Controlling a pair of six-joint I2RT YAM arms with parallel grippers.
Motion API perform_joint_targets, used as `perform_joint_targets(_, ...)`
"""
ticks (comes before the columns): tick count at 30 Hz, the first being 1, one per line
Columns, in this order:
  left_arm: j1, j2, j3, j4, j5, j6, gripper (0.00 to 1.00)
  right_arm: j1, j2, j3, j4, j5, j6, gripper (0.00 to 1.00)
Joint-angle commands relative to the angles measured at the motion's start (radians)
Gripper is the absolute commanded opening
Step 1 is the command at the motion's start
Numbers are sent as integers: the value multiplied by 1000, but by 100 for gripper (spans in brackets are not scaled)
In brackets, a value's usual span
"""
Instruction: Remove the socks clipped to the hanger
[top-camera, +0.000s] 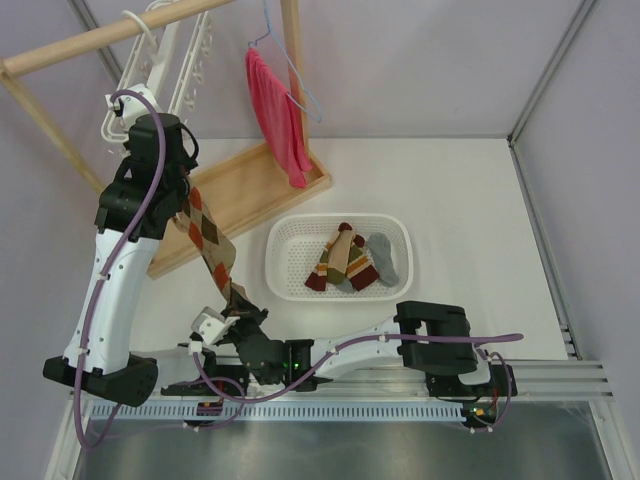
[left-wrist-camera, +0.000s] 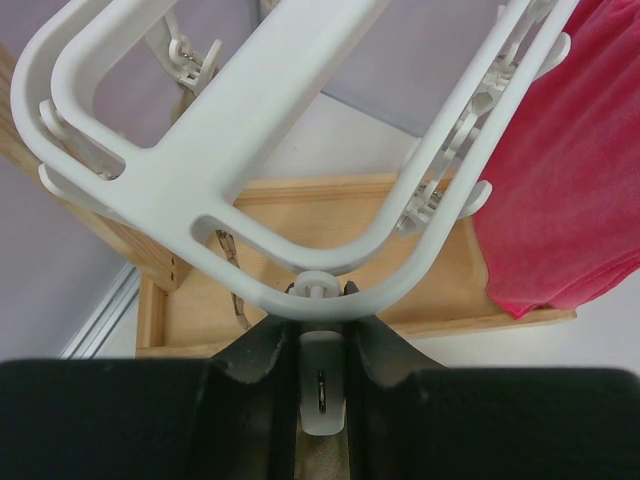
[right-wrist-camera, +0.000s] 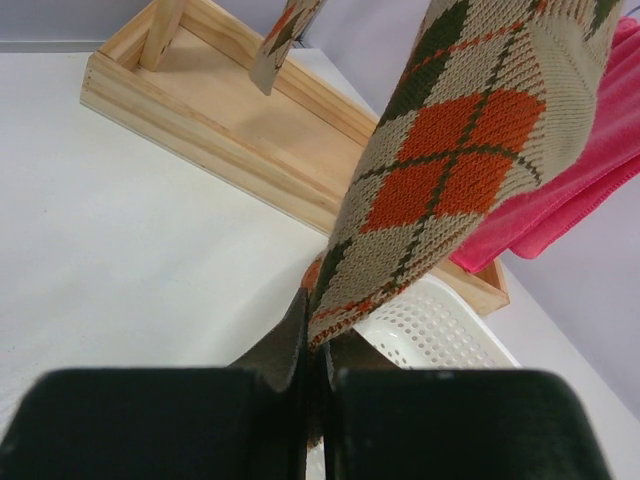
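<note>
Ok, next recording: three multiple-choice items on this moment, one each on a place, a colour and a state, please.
1. Where do the loose socks lie? A in the white basket; B on the wooden tray; C on the table.
2. The hanging cloth is: A blue; B red; C grey.
3. The right gripper is: A open; B shut on the argyle sock; C shut on the basket rim.
Key: 1A, mesh walls surround them; 2B, plainly red; 3B, it pinches the sock's lower end.
</note>
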Motion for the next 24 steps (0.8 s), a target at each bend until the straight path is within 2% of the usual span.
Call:
perform_joint_targets(1,-4,-2,36,6,-26,38,2,15,-12,-7,18,-2,8,1)
perform_joint_targets(6,-4,-14,22,7,6,40,3,15,-12,-7,18,-5,6,1)
perform_joint_targets(9,-4,-28,11,10,27,35,27,15,-11,-7,18,1,3,1)
perform_joint_targets(10,-4,-37,8,9,35,34,52,15,-9,-5,18,4,2,1)
perform_joint_targets(13,-4,-61,-4,7,55,29,87,15,-4,-4,25,22,-18,1)
perform_joint_targets(17,-4,-97,-30,9,70,23,100,17,12,-5,65,89,-83,1)
perform_joint_targets(24,-30,-106,-16,3,72,24,100,17,103,41,150,165,-231,1)
